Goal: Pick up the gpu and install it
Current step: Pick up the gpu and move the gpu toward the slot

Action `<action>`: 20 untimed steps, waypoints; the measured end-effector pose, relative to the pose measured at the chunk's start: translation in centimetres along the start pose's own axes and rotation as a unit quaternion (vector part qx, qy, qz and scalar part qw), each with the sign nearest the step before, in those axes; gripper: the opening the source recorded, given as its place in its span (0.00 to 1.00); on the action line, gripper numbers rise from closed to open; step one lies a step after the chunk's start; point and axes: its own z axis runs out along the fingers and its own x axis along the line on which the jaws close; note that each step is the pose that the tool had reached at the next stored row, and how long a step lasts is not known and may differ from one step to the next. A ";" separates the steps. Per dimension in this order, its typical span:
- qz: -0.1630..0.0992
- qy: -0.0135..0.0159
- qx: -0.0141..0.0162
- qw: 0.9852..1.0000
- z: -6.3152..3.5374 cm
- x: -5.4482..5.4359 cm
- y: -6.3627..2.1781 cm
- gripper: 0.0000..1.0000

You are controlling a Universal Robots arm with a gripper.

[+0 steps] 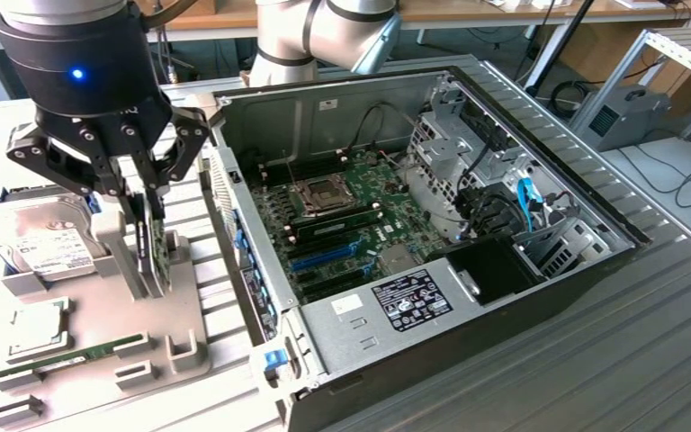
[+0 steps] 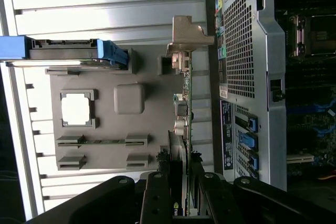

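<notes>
The gpu [image 1: 157,259] is a thin dark card standing on edge in a slot of the grey holder tray [image 1: 112,310], at the exterior view's left. My gripper [image 1: 144,236] reaches down over it, a finger on each face of the card, shut on its upper part. In the wrist view the gpu [image 2: 185,108] runs edge-on away from my gripper [image 2: 182,195], with its silver bracket [image 2: 186,38] at the far end. The open computer case [image 1: 442,225] lies just beside the tray, its motherboard and blue expansion slots [image 1: 327,256] exposed.
On the same tray lie a silver hard drive [image 1: 33,238], a square processor [image 1: 36,328] and a narrow green memory stick [image 1: 76,353]. The case's perforated rear panel [image 2: 241,51] stands close beside the card. Cables and a drive cage crowd the case's far side.
</notes>
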 end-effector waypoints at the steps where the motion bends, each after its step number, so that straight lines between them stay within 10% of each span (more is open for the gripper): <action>1: 0.000 0.000 0.000 1.000 -0.02 0.0 0.00 0.26; 20: 0.000 0.000 0.002 1.000 -0.85 0.0 -0.04 0.26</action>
